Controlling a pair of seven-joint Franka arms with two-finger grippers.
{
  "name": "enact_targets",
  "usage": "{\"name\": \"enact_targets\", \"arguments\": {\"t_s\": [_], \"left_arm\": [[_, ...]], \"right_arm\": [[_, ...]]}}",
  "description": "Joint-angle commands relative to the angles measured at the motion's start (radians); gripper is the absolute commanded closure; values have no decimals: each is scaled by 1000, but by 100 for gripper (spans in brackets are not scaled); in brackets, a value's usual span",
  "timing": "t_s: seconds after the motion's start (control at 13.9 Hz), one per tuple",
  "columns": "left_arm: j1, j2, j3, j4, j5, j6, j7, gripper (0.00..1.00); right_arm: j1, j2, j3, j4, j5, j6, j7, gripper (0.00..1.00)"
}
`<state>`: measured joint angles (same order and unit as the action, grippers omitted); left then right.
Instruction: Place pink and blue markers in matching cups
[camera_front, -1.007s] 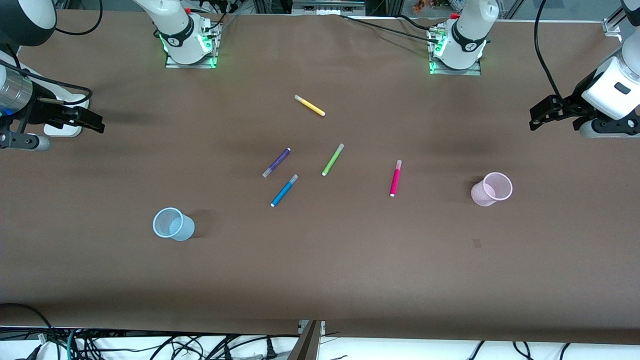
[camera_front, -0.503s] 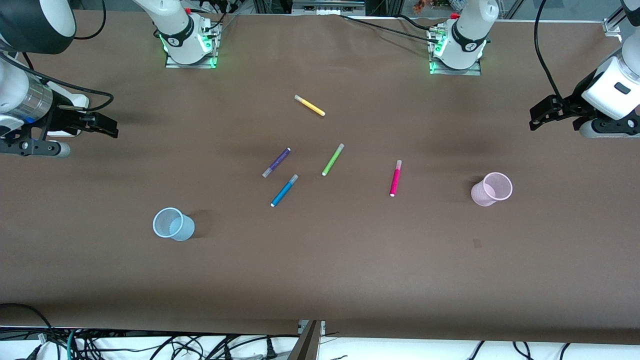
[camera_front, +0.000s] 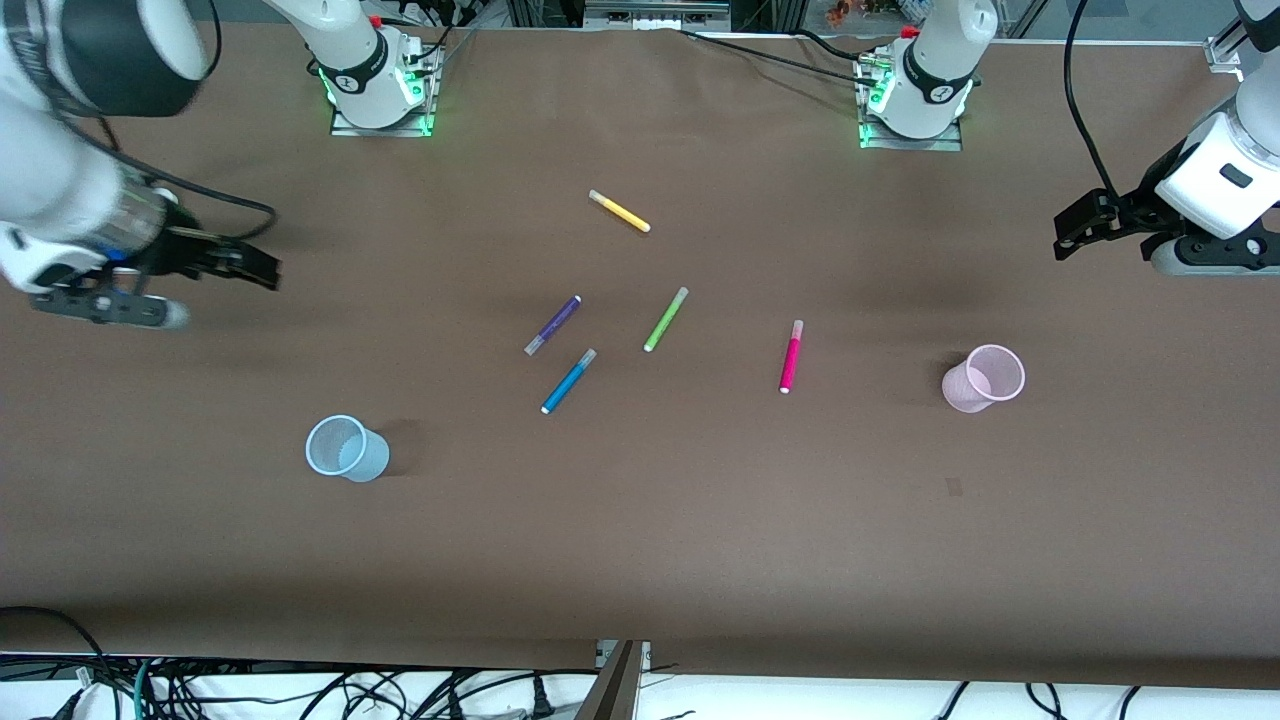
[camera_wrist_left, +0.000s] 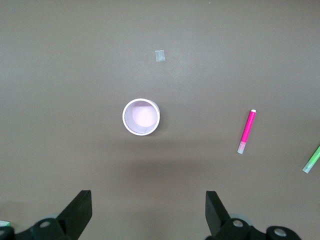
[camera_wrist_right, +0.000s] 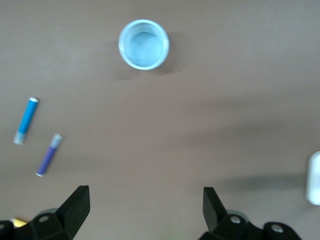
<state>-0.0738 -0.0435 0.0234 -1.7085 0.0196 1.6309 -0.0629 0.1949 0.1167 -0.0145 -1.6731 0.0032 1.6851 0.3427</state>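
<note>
Two Franka arms hang above a brown table (camera_front: 700, 560) strewn with felt-tip pens. The right gripper (camera_front: 262, 268) is held high over bare tabletop at the right arm's end, its forearm reaching in level from the edge of the front view; the right wrist view shows its two black fingers (camera_wrist_right: 74, 207) spread wide with nothing between them. The left gripper (camera_front: 1072, 228) is held over bare tabletop at the left arm's end, its white wrist angled down toward the table, and the left wrist view shows its fingers (camera_wrist_left: 80, 212) likewise spread wide and empty.

The blue marker (camera_front: 569, 381) lies flat near the table's middle, just beside the dark purple pen (camera_front: 553, 325) and nearer to the front camera than it. The pale blue cup (camera_front: 345, 449) stands upright and empty, well apart from the blue marker toward the right arm's end and nearer still to the front camera. The pink marker (camera_front: 790, 357) lies flat between a lime-green pen (camera_front: 666, 319) and the pale pink cup (camera_front: 984, 378), which stands upright and empty toward the left arm's end. A yellow pen (camera_front: 620, 211) lies closest to the robots' bases. A small pale scrap (camera_wrist_left: 160, 56) lies on the table near the pink cup.
</note>
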Motion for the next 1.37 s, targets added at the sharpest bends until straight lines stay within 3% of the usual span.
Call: {"name": "enact_targets", "arguments": {"t_s": [0.0, 0.29, 0.58, 0.93, 1.29], "left_arm": [[-1, -3, -5, 4, -9, -8, -9, 0], [-4, 49, -36, 1, -13, -49, -9, 0], [-20, 167, -75, 3, -20, -28, -11, 0], [-20, 324, -203, -8, -18, 84, -12, 0], [-26, 465, -253, -57, -12, 274, -6, 0]], "right_arm": [[78, 66, -4, 27, 14, 54, 116, 0], [155, 167, -4, 26, 15, 191, 257, 0], [224, 286, -4, 27, 12, 330, 376, 0], [311, 429, -4, 27, 12, 494, 551, 0], [366, 532, -4, 26, 15, 628, 659, 0]]}}
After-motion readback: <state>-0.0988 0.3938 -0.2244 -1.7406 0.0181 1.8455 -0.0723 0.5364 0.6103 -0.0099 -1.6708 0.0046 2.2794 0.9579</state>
